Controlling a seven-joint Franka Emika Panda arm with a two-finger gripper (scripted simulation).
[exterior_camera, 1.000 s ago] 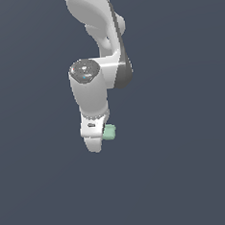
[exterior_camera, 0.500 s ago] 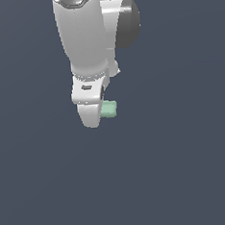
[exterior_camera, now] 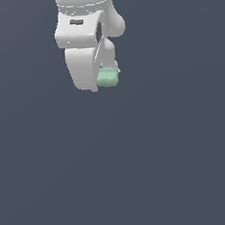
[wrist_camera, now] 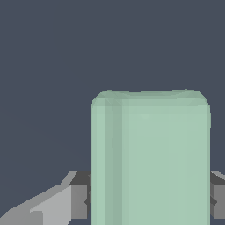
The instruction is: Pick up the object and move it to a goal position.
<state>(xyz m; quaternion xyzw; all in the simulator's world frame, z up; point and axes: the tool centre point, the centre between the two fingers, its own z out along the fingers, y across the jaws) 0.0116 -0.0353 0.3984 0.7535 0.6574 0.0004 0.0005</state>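
The object [exterior_camera: 107, 78] is a small pale mint-green block, held up in the air near the top of the exterior view. My white gripper [exterior_camera: 102, 80] is shut on it, and the block sticks out toward the exterior view's right from behind the near finger [exterior_camera: 84, 71]. In the wrist view the object [wrist_camera: 149, 158] fills the middle of the picture as a tall rounded mint slab, and the gripper [wrist_camera: 149, 200] clamps it, with a grey finger [wrist_camera: 66, 202] pressed against each flank. The goal position carries no visible mark.
A plain dark blue-grey surface [exterior_camera: 139, 170] spreads below and around the arm. The white arm's wrist [exterior_camera: 82, 25] runs off the exterior view's upper edge.
The arm has risen with the block in its grip, and the gripper now sits higher in the exterior view. The hold on the block is unchanged.
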